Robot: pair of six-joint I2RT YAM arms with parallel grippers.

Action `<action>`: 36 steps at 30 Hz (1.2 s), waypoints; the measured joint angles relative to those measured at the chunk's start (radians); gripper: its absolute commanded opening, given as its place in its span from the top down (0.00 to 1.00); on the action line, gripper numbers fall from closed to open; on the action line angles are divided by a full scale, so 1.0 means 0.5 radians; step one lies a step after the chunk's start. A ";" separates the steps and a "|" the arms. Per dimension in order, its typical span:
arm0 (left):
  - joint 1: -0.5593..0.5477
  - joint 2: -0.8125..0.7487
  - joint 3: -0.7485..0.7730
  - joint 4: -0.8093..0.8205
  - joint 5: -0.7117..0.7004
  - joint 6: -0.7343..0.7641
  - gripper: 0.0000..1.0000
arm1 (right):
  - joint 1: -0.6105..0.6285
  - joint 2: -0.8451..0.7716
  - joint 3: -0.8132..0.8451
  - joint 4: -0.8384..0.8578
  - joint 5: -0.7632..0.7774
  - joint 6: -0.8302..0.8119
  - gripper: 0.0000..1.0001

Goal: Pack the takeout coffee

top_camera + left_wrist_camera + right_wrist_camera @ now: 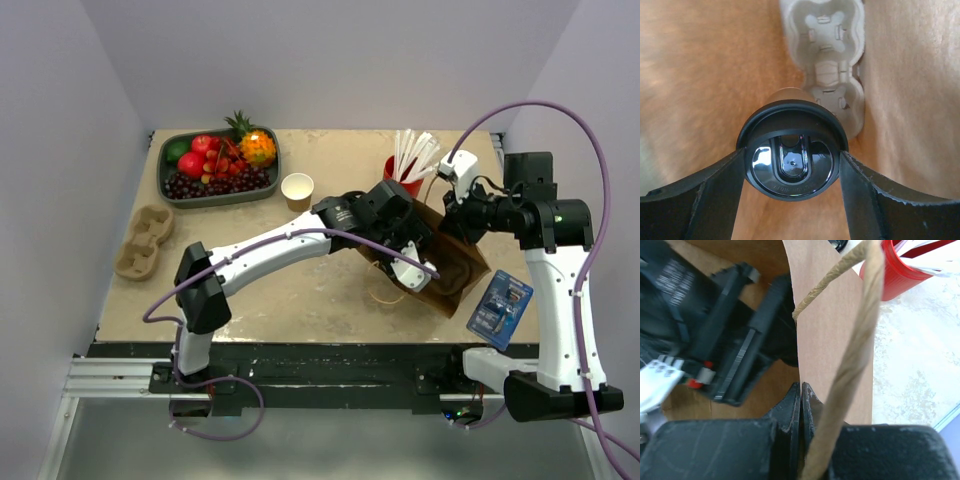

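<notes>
Filling most of the view, the counter (300, 295) carries a brown paper bag (455, 275) at its near right. The left hand (792, 156) reaches inside the bag, its 2 fingers clamped on the black lid of the takeout coffee (790, 172), held just beside a pulp cup carrier (822, 60) in the bag. The right hand (801, 390) is closed, pinching the bag's wall. A fruit tray (163, 160) sits far left, a red cup (400, 180) with straws just beyond the bag, and a lidless paper cup (297, 189) between them.
</notes>
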 measured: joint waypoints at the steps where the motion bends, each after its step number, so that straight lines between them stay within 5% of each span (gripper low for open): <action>1: -0.002 0.034 0.025 -0.021 -0.005 0.009 1.00 | 0.002 0.000 0.000 -0.005 -0.003 -0.005 1.00; 15: -0.017 0.152 0.143 -0.198 -0.058 0.011 1.00 | 0.034 -0.028 -0.039 -0.026 -0.051 -0.054 1.00; 36: -0.060 0.266 0.061 0.020 -0.230 -0.008 1.00 | 0.048 -0.018 -0.086 -0.061 -0.187 -0.034 1.00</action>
